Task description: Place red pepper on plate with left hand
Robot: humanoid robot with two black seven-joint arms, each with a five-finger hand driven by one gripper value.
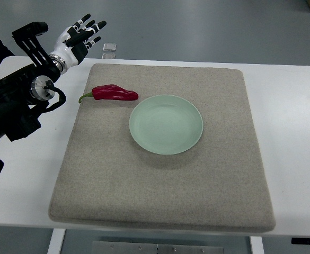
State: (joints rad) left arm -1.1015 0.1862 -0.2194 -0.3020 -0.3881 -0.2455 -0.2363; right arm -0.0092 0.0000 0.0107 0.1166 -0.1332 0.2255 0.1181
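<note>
Red pepper [112, 93] untouched; left hand [79, 37] raised, fingers spread

Left arm [17, 106] cropped at frame edge

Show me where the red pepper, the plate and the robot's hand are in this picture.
red pepper [115, 93], top view, middle of its red body
plate [166, 124], top view, bare centre of the pale green dish
left hand [79, 36], top view, palm below the spread fingers

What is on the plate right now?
Nothing: the pale green plate shows a bare inside. The red pepper lies beside it on the grey mat, which hides the table beneath.
</note>
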